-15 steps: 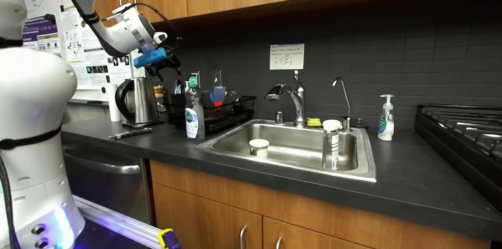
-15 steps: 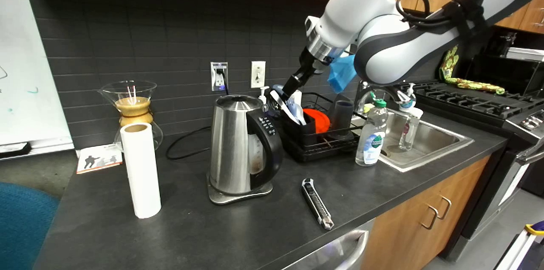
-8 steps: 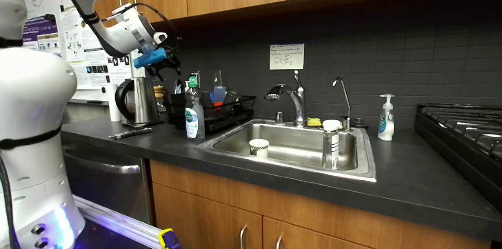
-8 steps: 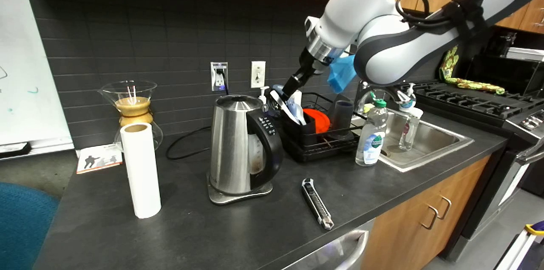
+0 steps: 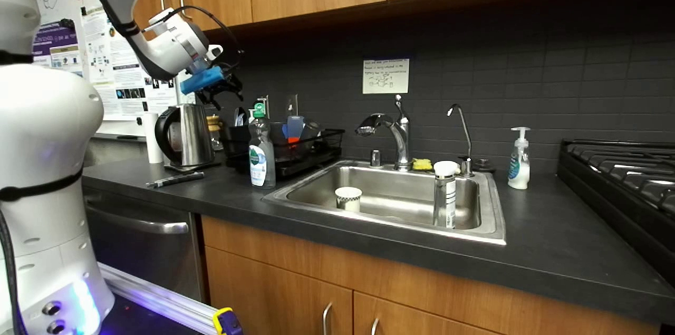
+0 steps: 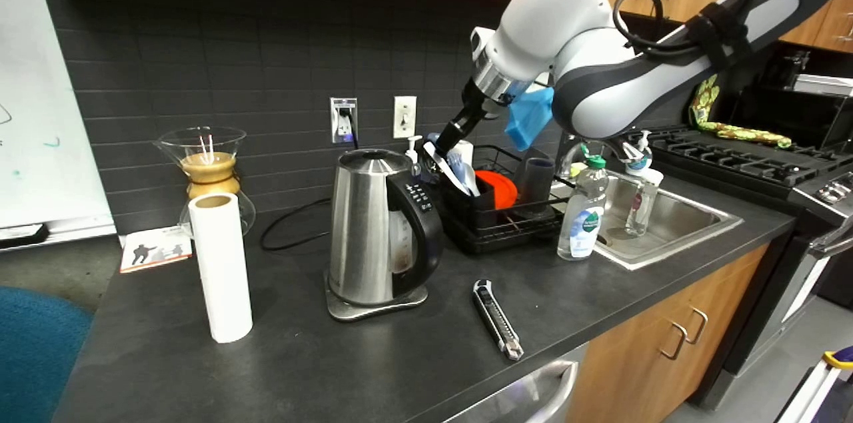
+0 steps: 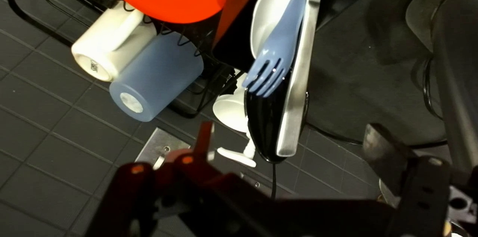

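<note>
The pincer (image 7: 291,138) stands with fingers wide apart near a blue fork (image 7: 274,58) and a silver utensil handle (image 7: 298,99); their other ends leave the wrist view, and contact is hard to judge. Both lean in the dish rack (image 6: 520,233), right of the kettle (image 6: 365,230) with a strip of table (image 6: 300,356) between, while a box cutter (image 6: 496,320) lies toward the near edge.

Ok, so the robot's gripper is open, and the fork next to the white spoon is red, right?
Nearly! The fork is blue, not red; the wrist view shows that. The rest is right: it is next to the white spoon, and the gripper is open.
</note>
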`<act>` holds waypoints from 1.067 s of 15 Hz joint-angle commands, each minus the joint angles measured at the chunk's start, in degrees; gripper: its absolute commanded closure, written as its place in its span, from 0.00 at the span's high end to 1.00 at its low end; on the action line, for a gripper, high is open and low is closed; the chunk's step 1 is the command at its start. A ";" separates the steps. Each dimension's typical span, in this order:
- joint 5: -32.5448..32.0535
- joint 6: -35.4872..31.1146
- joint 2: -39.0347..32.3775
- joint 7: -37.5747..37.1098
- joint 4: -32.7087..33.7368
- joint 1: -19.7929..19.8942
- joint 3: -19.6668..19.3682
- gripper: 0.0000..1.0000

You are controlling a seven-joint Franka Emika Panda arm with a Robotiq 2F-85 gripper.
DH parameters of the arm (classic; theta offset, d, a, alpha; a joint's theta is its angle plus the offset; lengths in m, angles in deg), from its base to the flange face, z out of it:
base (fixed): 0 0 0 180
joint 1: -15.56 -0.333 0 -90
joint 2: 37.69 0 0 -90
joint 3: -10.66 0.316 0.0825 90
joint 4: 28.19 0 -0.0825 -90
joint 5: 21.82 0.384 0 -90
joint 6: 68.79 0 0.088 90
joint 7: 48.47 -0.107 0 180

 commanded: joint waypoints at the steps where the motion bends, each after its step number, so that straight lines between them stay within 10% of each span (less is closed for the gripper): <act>1: -5.18 -0.47 -3.17 -5.17 3.03 0.26 0.37 1.00; 12: -14.01 -1.31 -9.95 -11.32 8.48 -1.15 0.02 1.00; 16: -14.11 -1.26 -10.48 -11.09 8.88 -1.23 -0.22 0.76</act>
